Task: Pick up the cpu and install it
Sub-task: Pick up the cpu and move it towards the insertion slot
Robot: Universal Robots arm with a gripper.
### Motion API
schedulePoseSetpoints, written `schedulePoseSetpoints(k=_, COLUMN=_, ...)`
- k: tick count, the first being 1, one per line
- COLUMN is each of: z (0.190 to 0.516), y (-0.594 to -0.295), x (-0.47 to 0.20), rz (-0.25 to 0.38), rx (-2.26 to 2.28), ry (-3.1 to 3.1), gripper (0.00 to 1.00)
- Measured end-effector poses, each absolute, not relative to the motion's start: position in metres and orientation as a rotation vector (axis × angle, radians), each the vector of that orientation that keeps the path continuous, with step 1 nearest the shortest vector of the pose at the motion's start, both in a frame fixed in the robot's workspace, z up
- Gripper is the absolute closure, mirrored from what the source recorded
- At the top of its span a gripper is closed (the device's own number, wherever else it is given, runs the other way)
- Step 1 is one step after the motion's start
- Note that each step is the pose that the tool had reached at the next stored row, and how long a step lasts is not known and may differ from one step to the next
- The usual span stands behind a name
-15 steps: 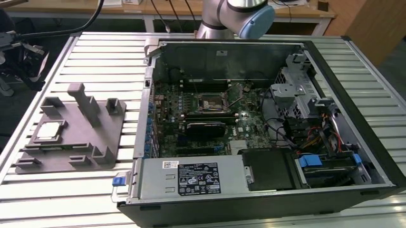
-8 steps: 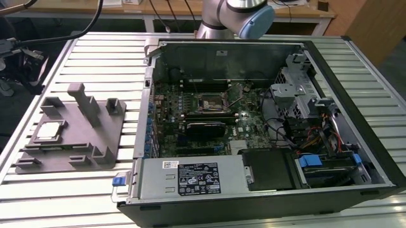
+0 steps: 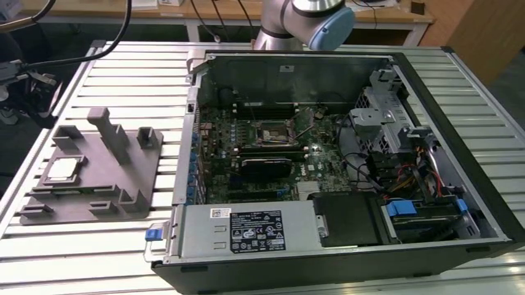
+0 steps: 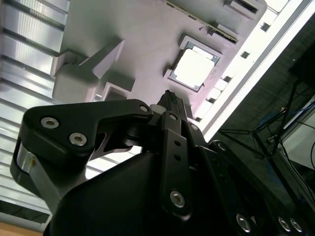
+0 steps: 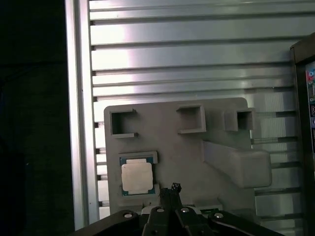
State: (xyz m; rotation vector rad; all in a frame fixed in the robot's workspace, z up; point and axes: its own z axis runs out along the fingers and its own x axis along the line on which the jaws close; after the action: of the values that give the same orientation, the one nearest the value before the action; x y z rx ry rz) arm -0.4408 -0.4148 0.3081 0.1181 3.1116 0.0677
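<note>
In the exterior view I see the cpu point(image 3: 64, 170) lying flat in a shallow pocket of the grey plastic fixture point(image 3: 98, 190). It sits at the exterior view's left, on the ribbed aluminium desk point(image 3: 123, 67). The open computer case point(image 3: 287, 74) takes the centre and right. Its silver power supply point(image 3: 246, 230) carries a printed label too small for me to read. The arm point(image 3: 311, 18) is cut off at the upper edge.

In the second wrist view the gripper point(image 4: 170, 101) has its fingers pressed together on nothing. Its black links hide part of the fixture point(image 4: 142, 44). The cpu point(image 4: 193, 69) is a square whose top is too bright to read.

In the first wrist view the cpu point(image 5: 137, 177) shows a pale metal top with a green rim, seated in its pocket. The gripper's point(image 5: 171, 189) dark tip appears just beside one corner of the cpu, but it is well above the cpu and does not touch it.
</note>
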Motion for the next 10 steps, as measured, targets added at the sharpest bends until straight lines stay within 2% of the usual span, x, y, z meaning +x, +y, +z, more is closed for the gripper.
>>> schedulePoseSetpoints(k=10, z=0.293, y=-0.416, x=-0.447, rz=0.068, rx=0.118, ry=3.112, gripper=0.89)
